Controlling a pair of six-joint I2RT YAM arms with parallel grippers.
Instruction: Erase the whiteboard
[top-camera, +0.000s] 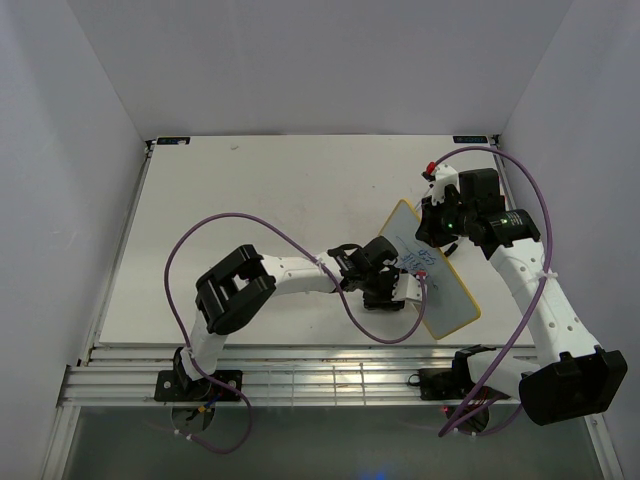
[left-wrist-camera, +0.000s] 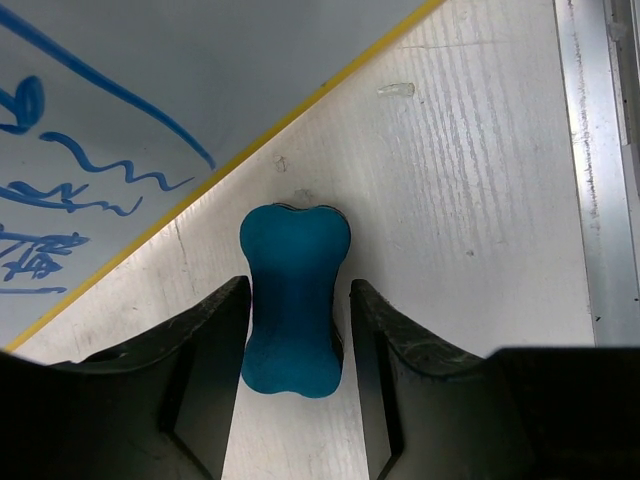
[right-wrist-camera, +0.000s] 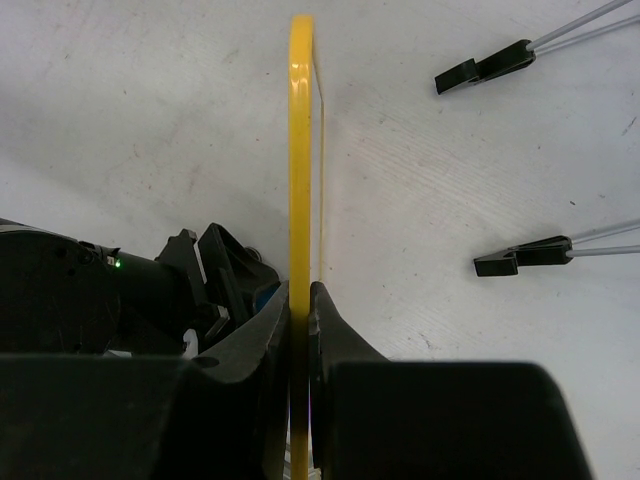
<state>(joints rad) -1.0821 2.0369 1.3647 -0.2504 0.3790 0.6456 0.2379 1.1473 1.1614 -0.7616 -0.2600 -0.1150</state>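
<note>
The left gripper (left-wrist-camera: 298, 330) is part open around the teal eraser (left-wrist-camera: 295, 300), which lies on the table (left-wrist-camera: 480, 200), judged ready for wiping. At its 10 o'clock the scribbled whiteboard (left-wrist-camera: 150, 90) is held tilted. Its yellow frame is pinched by the nearly shut right gripper (right-wrist-camera: 300, 300), evidently for steadiness.

The whiteboard (left-wrist-camera: 150, 80) is white with blue scribbles and a yellow frame; the eraser (left-wrist-camera: 295, 300) is teal.

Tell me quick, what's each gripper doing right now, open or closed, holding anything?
Left gripper: part open around the teal bone-shaped eraser, not yet holding it, as far as it shows.
Right gripper: closed on the whiteboard, clamping its yellow edge.
</note>
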